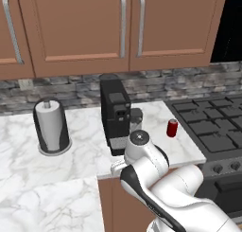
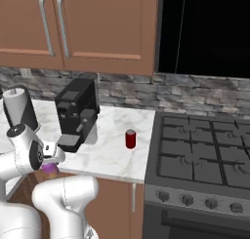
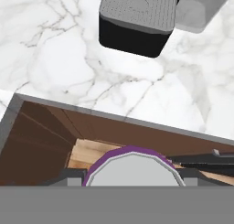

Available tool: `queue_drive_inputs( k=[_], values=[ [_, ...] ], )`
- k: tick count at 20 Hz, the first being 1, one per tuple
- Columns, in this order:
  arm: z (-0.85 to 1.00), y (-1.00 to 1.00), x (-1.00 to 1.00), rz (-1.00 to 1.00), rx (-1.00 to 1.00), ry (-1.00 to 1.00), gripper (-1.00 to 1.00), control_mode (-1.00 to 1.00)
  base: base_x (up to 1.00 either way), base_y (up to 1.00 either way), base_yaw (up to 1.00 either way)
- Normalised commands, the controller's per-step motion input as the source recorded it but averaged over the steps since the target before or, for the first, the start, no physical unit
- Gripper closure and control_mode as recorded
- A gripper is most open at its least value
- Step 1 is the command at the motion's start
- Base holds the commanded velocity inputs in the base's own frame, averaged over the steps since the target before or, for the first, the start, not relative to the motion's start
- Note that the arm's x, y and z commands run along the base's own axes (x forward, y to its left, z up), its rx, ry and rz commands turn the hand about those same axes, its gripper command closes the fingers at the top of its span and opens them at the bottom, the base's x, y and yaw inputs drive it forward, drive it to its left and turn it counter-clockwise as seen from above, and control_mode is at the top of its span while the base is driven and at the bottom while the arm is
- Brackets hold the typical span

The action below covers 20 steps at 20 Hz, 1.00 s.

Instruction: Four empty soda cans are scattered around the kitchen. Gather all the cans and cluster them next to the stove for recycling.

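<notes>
We see the gripper (image 3: 132,184) closed on a purple can (image 3: 132,170), whose silvery top and purple rim sit between the finger tips in the hand view. In the right base view the purple can (image 2: 50,169) shows as a small purple patch under the hand, just off the front edge of the counter (image 2: 110,155), in front of the coffee machine (image 2: 77,113). In the hand view the can hangs over brown cabinet fronts, with the counter edge and the base of the coffee machine (image 3: 137,19) beyond it.

A red can (image 1: 172,128) stands upright on the counter (image 1: 28,179) to the right of the coffee machine (image 1: 116,115), near the left edge of the stove (image 1: 212,127) but apart from it. In the right base view this red can (image 2: 130,139) stands between the machine and the stove (image 2: 205,155).

A paper-towel holder (image 1: 49,127) stands on the counter, well left of the coffee machine.
</notes>
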Motion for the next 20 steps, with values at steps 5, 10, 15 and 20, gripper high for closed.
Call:
queue_drive_inputs(
  k=[5, 10, 15, 20],
  values=[
    [0.0, 0.0, 0.0, 0.0, 0.0, 0.0, 1.0, 1.0, -0.27, -0.34, 0.0],
    [0.0, 0.0, 0.0, 0.0, 0.0, 0.0, 1.0, 1.0, -0.36, -0.34, 0.0],
    [0.0, 0.0, 0.0, 0.0, 0.0, 0.0, 1.0, 1.0, -0.14, -0.39, 0.0],
    [0.0, 0.0, 0.0, 0.0, 0.0, 0.0, 1.0, 1.0, -0.02, -0.48, 0.0]
  ],
)
